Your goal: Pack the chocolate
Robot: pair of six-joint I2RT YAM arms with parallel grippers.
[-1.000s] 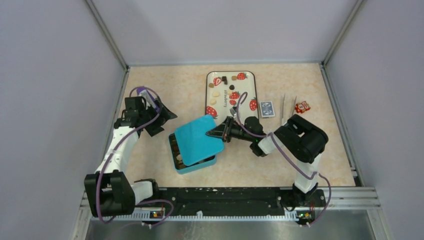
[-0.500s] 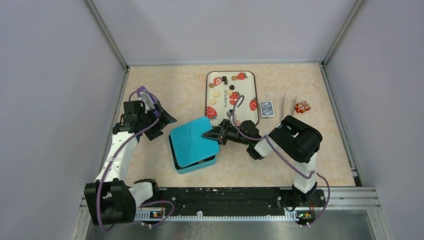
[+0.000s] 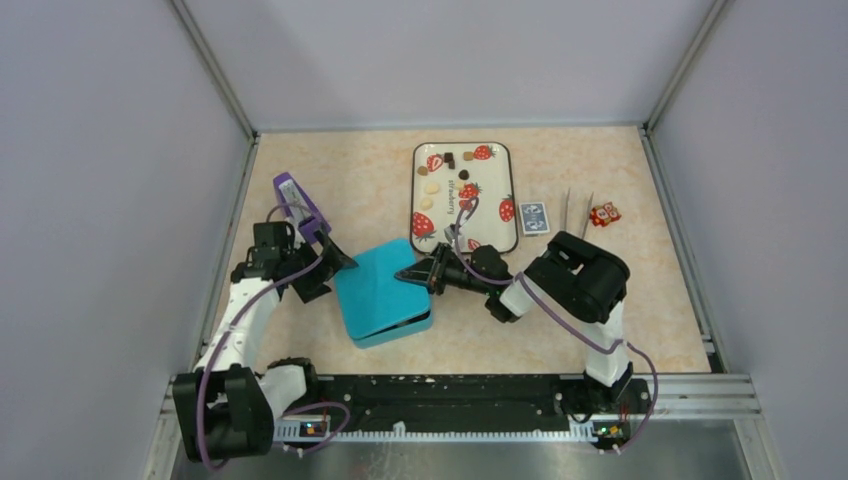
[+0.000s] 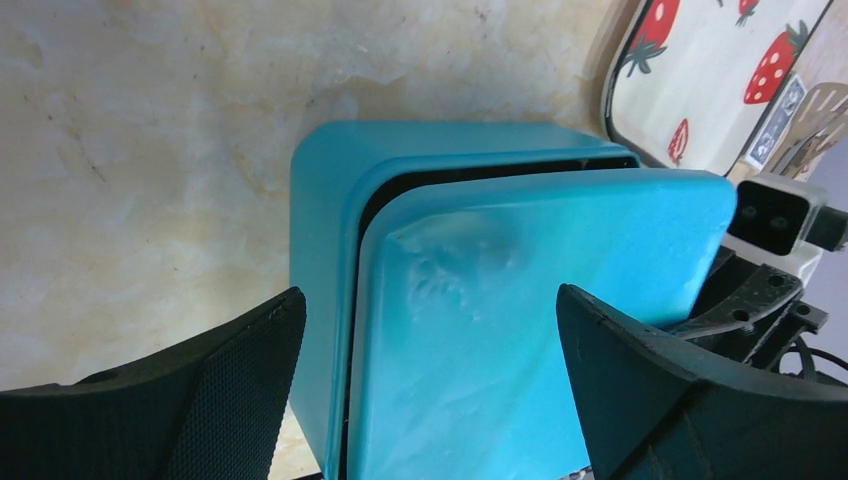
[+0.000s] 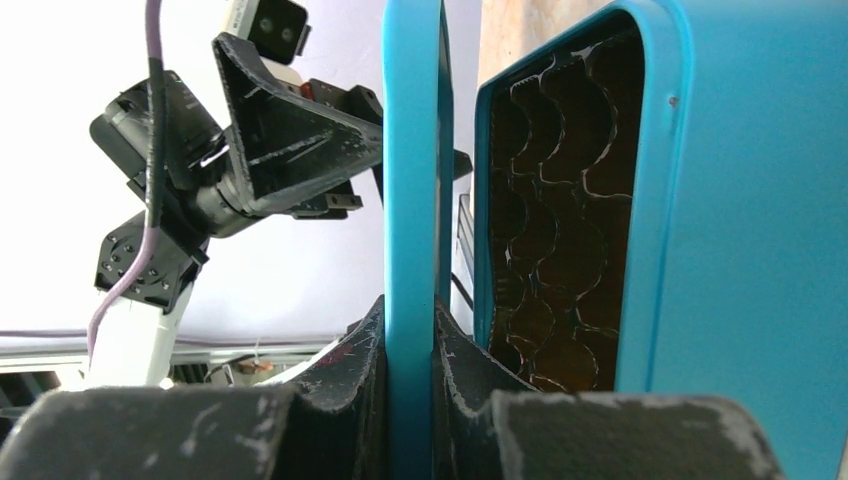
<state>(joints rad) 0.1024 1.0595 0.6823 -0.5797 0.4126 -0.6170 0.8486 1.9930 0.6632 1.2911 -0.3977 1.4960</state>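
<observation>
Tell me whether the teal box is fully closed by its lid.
Not closed. The right gripper holds the lid shifted off the box; a dark gap shows between them.

Place: a robotics lab test cell
Enclosure: plain grey panels on three sides
Table: beige marbled table
Rig: left arm and right arm on a metal rail
</observation>
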